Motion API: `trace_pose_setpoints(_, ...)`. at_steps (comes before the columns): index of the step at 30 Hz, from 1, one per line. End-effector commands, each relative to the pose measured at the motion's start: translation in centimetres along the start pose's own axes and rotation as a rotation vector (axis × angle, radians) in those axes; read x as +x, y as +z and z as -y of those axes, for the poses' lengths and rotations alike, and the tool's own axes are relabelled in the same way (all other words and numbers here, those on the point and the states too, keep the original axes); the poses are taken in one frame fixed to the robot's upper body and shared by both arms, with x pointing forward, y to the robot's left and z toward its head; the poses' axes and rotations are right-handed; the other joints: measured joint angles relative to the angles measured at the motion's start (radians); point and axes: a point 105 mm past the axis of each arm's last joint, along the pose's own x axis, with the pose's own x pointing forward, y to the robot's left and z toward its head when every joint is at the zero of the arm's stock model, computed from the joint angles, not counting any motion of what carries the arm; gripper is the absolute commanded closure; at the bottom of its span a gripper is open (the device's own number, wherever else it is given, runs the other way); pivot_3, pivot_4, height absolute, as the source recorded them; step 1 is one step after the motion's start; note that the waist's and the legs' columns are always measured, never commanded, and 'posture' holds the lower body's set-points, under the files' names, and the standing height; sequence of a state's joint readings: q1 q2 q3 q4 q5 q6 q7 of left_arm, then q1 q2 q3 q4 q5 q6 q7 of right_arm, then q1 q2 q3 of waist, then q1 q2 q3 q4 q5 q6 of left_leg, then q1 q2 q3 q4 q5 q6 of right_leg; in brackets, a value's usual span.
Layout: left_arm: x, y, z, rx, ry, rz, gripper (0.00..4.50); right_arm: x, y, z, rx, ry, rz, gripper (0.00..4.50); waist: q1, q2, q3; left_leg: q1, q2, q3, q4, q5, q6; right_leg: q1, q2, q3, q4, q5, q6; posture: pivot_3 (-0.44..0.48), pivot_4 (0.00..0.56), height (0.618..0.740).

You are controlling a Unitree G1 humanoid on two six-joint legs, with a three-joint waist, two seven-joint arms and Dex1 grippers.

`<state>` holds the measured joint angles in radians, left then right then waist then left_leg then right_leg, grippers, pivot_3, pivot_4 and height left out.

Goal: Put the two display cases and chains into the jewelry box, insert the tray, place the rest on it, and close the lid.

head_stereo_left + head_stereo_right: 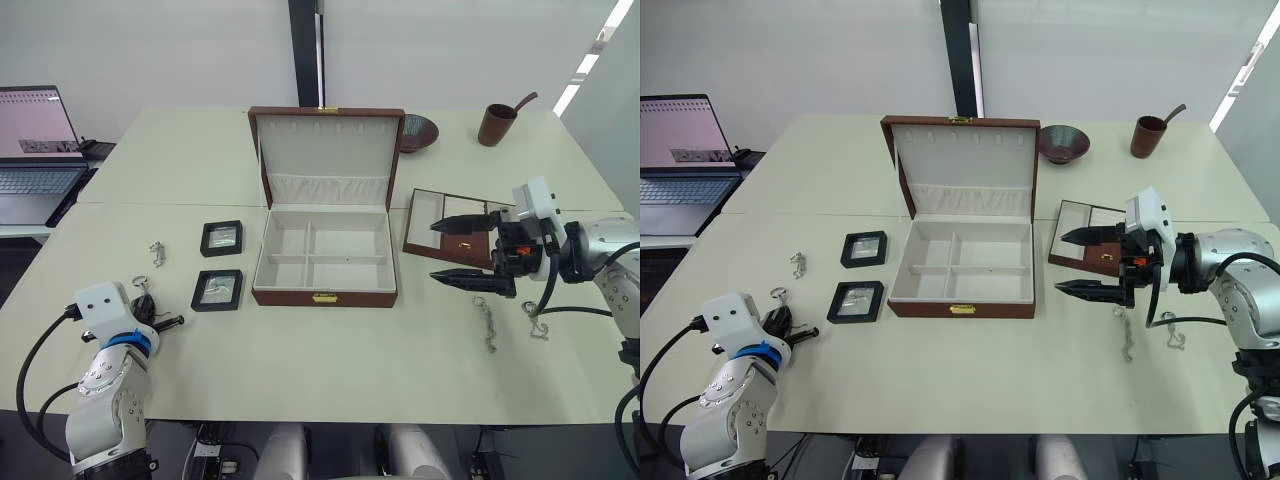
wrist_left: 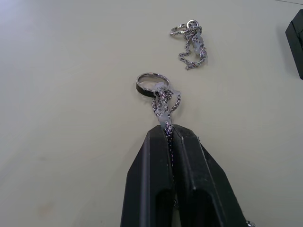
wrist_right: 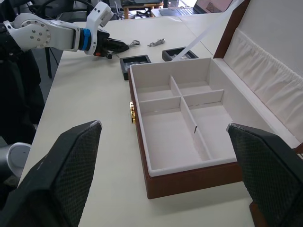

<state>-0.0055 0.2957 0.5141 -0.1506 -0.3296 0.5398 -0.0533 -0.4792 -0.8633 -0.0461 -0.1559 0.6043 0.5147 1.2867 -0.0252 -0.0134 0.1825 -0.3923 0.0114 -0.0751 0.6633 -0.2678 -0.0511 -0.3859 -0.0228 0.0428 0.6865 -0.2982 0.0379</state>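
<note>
**A:** Two chains sit on the robot's left side, and the left gripper (image 2: 169, 135) has its fingers pressed together on one of them, the ringed chain (image 2: 158, 92), with the ring and a few links spilling out past the fingertips.

**B:** And the jewelry box (image 1: 324, 255)?

**A:** Well off toward the table's middle, lid (image 1: 327, 155) standing open, compartments bare. From those fingers the box lies inward and a little forward, past the two display cases (image 1: 219, 263) that sit between chain and box.

**B:** So the carry crosses over the cases.

**A:** That's my read. The left arm is clearly the nearer one for this chain and for the second chain (image 1: 156, 253) lying just beyond it.

**B:** The right side?

**A:** Right gripper (image 1: 458, 253) hangs with fingers spread wide, holding nothing, pointing at the box's right wall, the tray (image 1: 432, 228) beside it. More chains (image 1: 488, 322) lie on the table near it, toward the front edge.
</note>
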Motion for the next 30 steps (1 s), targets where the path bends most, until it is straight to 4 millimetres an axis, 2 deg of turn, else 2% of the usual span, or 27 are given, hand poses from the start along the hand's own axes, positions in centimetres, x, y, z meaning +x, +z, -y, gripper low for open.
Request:
trace_pose_setpoints(1,0.0,-0.9,-0.5,0.001,0.015,-0.038,4.48,-0.6,1.0,-0.4,-0.048,0.003,0.007,0.0,0.0,0.0,0.0,0.0,0.0,0.0,0.0,0.0,0.0,0.0,0.0,0.0,0.0,0.0,0.0,0.0,0.15,0.74)
trace_pose_setpoints(8,-0.2,-0.4,-1.5,-0.006,0.046,-0.009,4.48,-1.0,-0.1,-1.0,-0.029,0.007,-0.006,0.0,0.0,0.0,0.0,0.0,0.0,0.0,0.0,0.0,0.0,0.0,0.0,0.0,0.0,0.0,0.0,0.0,0.15,0.74)
trace_pose_setpoints(18,0.2,1.6,-0.9,0.006,-0.007,0.042,4.48,-0.5,-1.4,-1.3,-0.069,-0.046,0.043,0.0,-0.001,0.0,0.0,0.0,0.0,0.0,0.0,0.0,0.0,0.0,0.001,-0.001,-0.001,0.0,0.0,0.0,0.15,0.74)
trace_pose_setpoints(21,0.0,3.0,-0.8,0.018,-0.042,0.076,4.48,-0.4,-1.6,-1.6,-0.067,-0.048,0.083,0.0,-0.001,-0.001,0.0,0.0,0.0,0.0,0.0,0.0,0.0,0.0,0.001,-0.001,-0.001,0.0,0.0,0.0,0.15,0.74)
trace_pose_setpoints(30,-1.8,7.5,1.5,0.113,-0.231,0.174,4.48,-0.4,-1.6,-1.9,-0.045,-0.04,0.141,0.0,-0.001,-0.002,0.001,0.0,0.001,-0.001,0.0,0.0,0.0,0.0,0.001,-0.001,-0.002,0.0,0.0,0.0,0.15,0.74)
